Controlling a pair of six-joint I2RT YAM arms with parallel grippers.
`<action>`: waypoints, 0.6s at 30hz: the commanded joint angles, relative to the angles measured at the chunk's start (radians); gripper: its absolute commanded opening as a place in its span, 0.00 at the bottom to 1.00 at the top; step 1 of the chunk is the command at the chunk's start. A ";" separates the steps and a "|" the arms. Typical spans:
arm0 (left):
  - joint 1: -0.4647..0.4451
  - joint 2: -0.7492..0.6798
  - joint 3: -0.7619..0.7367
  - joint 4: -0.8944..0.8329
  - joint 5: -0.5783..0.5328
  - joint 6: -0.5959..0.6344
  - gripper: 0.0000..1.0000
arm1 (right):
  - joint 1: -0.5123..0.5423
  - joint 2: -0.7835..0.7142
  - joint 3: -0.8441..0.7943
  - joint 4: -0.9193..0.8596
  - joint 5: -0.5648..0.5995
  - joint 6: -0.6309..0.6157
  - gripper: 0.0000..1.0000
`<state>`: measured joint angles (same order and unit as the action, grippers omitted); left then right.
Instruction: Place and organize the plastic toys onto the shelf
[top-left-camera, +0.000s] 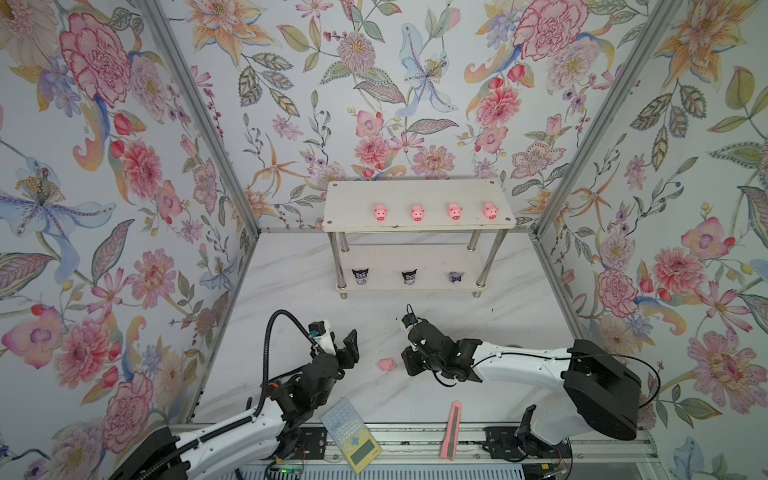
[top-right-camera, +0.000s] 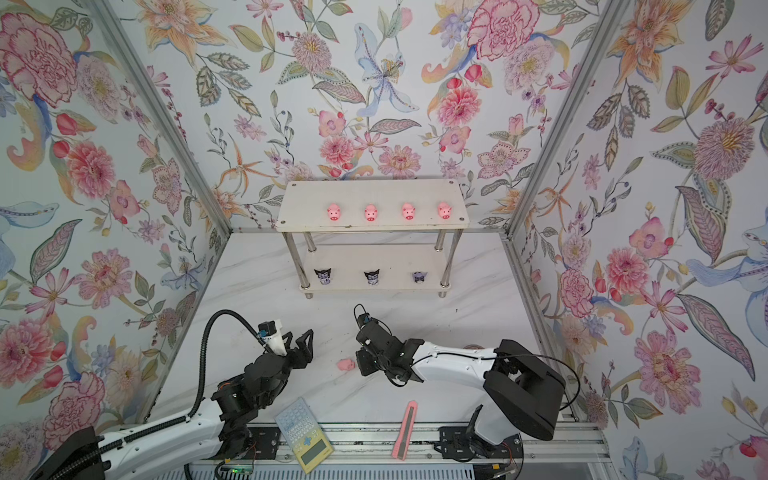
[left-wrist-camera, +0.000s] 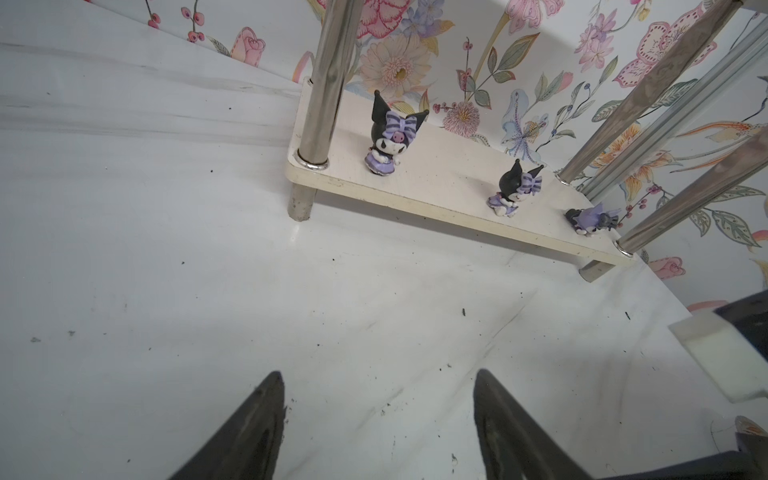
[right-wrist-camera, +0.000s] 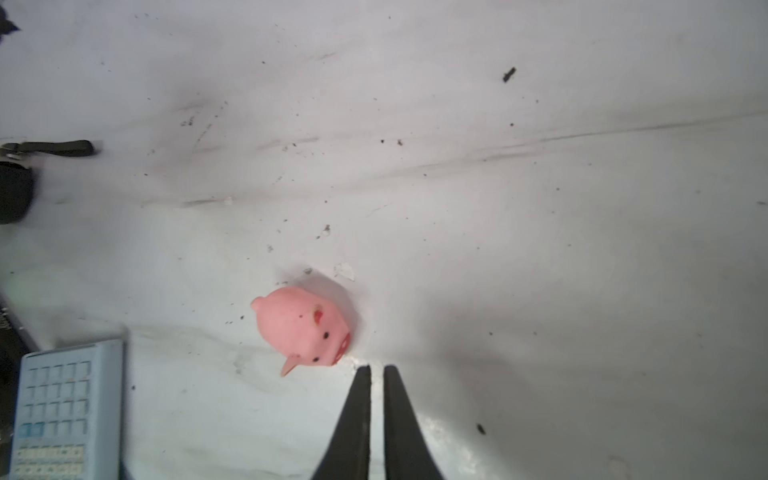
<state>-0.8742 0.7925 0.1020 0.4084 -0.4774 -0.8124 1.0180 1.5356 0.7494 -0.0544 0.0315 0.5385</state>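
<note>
The left arm is reaching in from the near left corner, forearm running low over the counter (top-left-camera: 291, 286) and wrist bending upward, so the left hand (left-wrist-camera: 376, 376) is pointing toward the shelf (top-left-camera: 415, 193). Its fingers are standing wide apart and released, with nothing between them. The right arm is folding at its big black joint and stretching leftward across the counter. The right hand (right-wrist-camera: 377, 370) is tipping down toward the surface, its fingers clenched almost together on nothing.

The loose pig (right-wrist-camera: 303, 328) is lying on its side on the counter between the two hands, snout turning toward the right hand's fingertips, just beside them and not between them.

In both top views four pigs are sitting in a row on the upper board, from the leftmost pig (top-left-camera: 380, 212) to the rightmost pig (top-left-camera: 491, 210). The left wrist view is showing the lower board more clearly: the left figurine (left-wrist-camera: 388, 137) and the middle figurine (left-wrist-camera: 515, 191) are standing upright, while the third figurine (left-wrist-camera: 592, 218) is lying toppled near a chrome leg. The right wrist view is catching a corner of the calculator (right-wrist-camera: 62, 407). Only the top views are showing the pink knife (top-left-camera: 451, 430) at the near edge.
</note>
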 joint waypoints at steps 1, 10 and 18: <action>0.001 0.037 -0.001 0.039 0.038 -0.016 0.69 | -0.006 0.083 0.051 0.008 -0.056 -0.022 0.06; -0.016 0.154 0.011 0.089 0.051 -0.046 0.72 | 0.015 0.145 0.027 0.053 -0.113 -0.013 0.06; -0.017 0.198 0.073 0.008 0.036 -0.024 0.84 | 0.143 0.179 -0.009 0.191 -0.200 -0.014 0.09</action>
<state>-0.8822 0.9874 0.1406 0.4564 -0.4259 -0.8459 1.1297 1.6779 0.7532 0.0887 -0.1066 0.5274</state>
